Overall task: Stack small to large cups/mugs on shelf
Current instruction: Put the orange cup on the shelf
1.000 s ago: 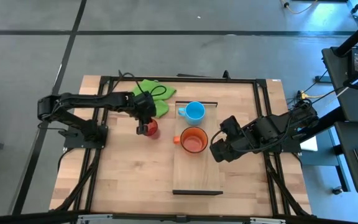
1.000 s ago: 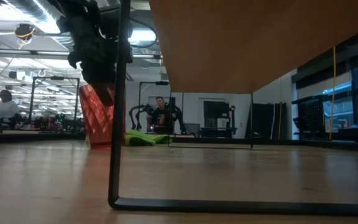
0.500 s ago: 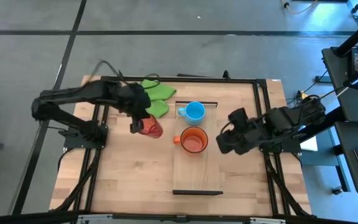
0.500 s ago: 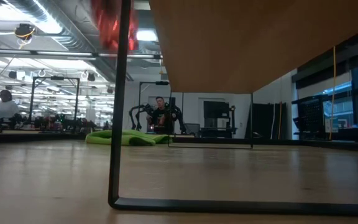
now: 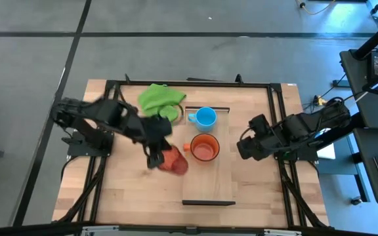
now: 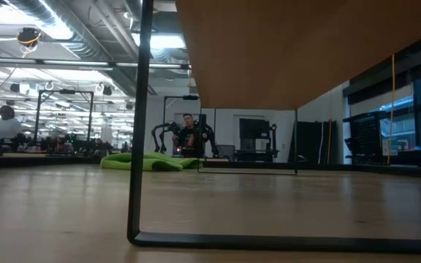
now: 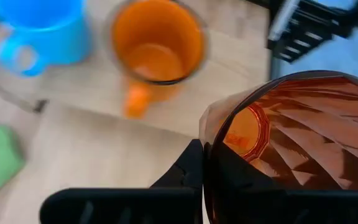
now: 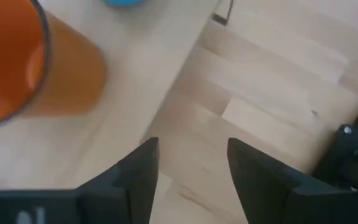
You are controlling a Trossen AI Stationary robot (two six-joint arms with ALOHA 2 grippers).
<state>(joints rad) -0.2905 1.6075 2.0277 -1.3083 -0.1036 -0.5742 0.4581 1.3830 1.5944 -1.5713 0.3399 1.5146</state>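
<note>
The left hand [image 5: 157, 156] is clamped on the translucent red ribbed cup [image 5: 173, 160] and holds it tilted above the bench [image 5: 123, 190], just off the shelf's [image 5: 209, 180] left edge and near the front-left of the orange mug [image 5: 205, 149]. In the left wrist view the cup [image 7: 291, 149] fills the lower right of the frame beside the dark finger [image 7: 185, 180], its rim pinched against that finger and its ribbed inside turned toward the camera — the orange mug [image 7: 157, 53] and the light-blue mug [image 7: 42, 31] lie beyond it, both upright and mouth-up.

On the shelf the light-blue mug [image 5: 205, 117] stands near the far end bar with its handle to the left; the orange mug stands close in front of it, handle also to the left, the two apart. A green cloth [image 5: 159, 99] lies on the bench behind the left arm, just left of the shelf's far end.

The right hand [image 5: 245, 148] waits over the bench just right of the shelf, level with the orange mug. Its fingers [image 8: 138, 177] are spread apart with nothing between them — the orange mug [image 8: 33, 68] shows to one side, clear of them.

The low view shows the shelf's underside [image 6: 305, 44] and its dark end bars, with the room beyond.
</note>
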